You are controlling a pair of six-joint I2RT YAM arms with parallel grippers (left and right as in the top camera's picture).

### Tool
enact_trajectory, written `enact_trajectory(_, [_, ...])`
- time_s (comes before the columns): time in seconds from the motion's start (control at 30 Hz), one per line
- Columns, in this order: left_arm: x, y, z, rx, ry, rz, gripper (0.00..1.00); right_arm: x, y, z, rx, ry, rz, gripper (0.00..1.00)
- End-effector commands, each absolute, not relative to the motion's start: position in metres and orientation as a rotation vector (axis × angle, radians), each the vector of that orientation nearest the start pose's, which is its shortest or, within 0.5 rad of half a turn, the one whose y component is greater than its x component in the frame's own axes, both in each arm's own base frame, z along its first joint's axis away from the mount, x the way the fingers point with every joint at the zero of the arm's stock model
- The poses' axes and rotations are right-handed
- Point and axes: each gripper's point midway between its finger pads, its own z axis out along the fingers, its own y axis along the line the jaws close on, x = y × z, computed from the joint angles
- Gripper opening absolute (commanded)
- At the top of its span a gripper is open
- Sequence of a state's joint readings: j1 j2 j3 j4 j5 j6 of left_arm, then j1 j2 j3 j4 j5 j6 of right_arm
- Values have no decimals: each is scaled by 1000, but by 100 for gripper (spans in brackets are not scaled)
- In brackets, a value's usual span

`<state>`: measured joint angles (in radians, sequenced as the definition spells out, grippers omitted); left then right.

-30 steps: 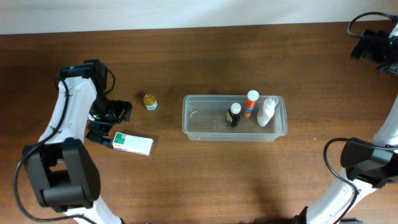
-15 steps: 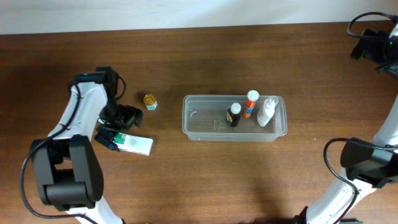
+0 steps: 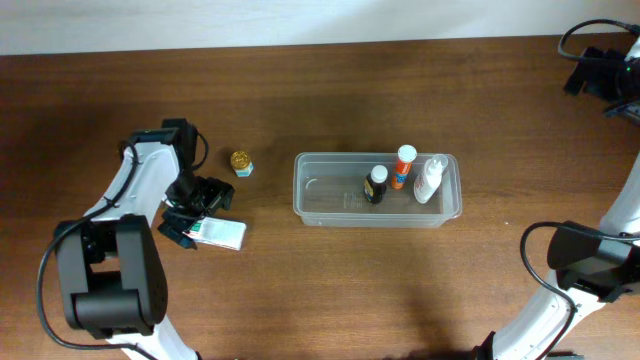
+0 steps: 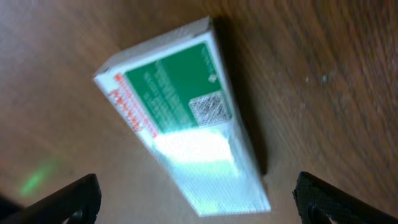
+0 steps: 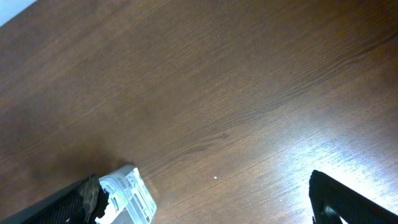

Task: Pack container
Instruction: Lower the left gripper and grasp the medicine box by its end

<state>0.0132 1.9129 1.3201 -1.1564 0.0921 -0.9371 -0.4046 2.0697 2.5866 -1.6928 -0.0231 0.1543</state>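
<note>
The left gripper (image 3: 190,218) hangs open and empty over the white-and-green box (image 4: 186,118), which lies flat well left of the container (image 3: 320,195), its long axis aimed roughly at it. The container lies to that gripper's right, long axis running left to right, three small bottles (image 3: 403,170) upright in its right half, the left half bare. The right gripper (image 3: 590,72), also spread and empty, is well beyond the container's far right corner, so the left arm is nearer.

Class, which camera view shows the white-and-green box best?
The left wrist view: the box fills the frame, its label visible though blurred. The overhead view shows it small, at the left hand. The right wrist view misses it.
</note>
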Motion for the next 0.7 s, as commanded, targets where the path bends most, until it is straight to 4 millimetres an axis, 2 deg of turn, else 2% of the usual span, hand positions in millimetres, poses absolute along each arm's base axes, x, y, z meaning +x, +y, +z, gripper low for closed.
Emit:
enact_trajectory(0.0, [299,-7,24,-1518,2964,22,100,389,-164,292,762,2643,-44,98])
enact_trajectory(0.2, [294,-6,12,-1509,2961,30,100,389,-164,292,762,2643,-44,98])
enact_trajectory(0.47, [291,3,6,-1487,2949,110,100,389,-164,292,762,2643,-44,98])
enact_trajectory(0.67, [292,3,-4,-1477,2929,91,100,389,-164,292,762,2643,-44,98])
